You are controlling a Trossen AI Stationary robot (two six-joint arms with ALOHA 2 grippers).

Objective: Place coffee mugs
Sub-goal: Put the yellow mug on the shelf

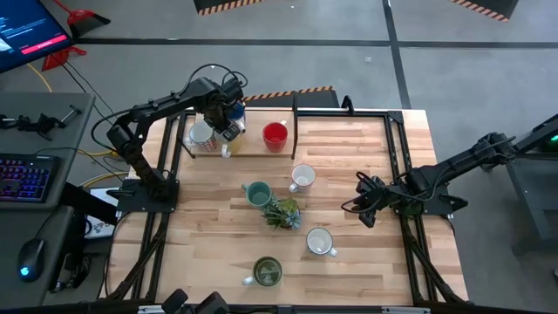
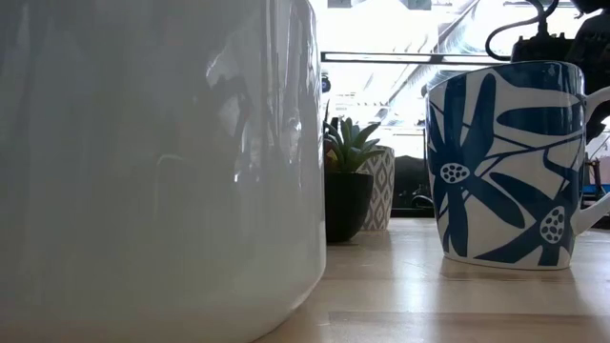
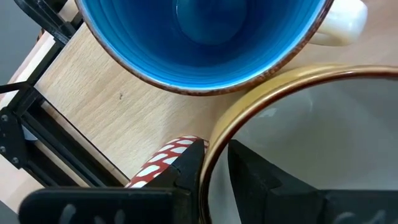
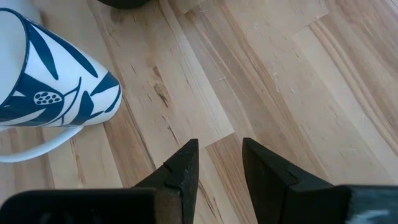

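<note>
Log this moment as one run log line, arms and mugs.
left gripper: astride gold-rimmed mug rim, beside blue mug | right gripper: open, empty, above table

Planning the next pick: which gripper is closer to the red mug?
Left. The left gripper is over the mugs on the tray just beside the red mug; the right gripper hangs over bare table farther off, toward the right edge.

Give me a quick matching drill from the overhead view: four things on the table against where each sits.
Things:
1. red mug
2. teal mug
3. olive green mug
4. right gripper

Places:
A. near the table's front edge
B. just left of the spiky plant
C. on the raised shelf at the back
D. over bare wood on the right side, empty

Pairs: 1-C, 2-B, 3-A, 4-D
</note>
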